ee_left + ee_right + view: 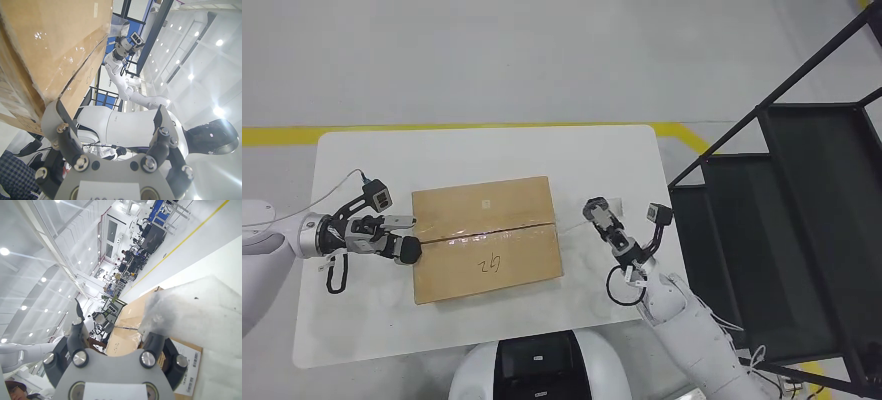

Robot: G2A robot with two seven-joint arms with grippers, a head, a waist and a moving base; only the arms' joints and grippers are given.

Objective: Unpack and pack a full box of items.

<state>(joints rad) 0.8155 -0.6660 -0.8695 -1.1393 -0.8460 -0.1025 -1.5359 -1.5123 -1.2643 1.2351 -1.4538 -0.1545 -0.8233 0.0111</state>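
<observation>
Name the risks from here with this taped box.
1. The clear tape seals the seam of the box; prying there may tear the cardboard.
2. Both jaws stand open, the left gripper at one end and the right gripper off the other, so the unheld box might slide across the table.

My left arm lies across the table's left edge, about halfway along it. My left gripper points in toward the middle, its two fingers spread wide apart. My right arm angles in from the near right corner with the forearm slanting inward. My right gripper is near the right edge, its jaws also parted.
</observation>
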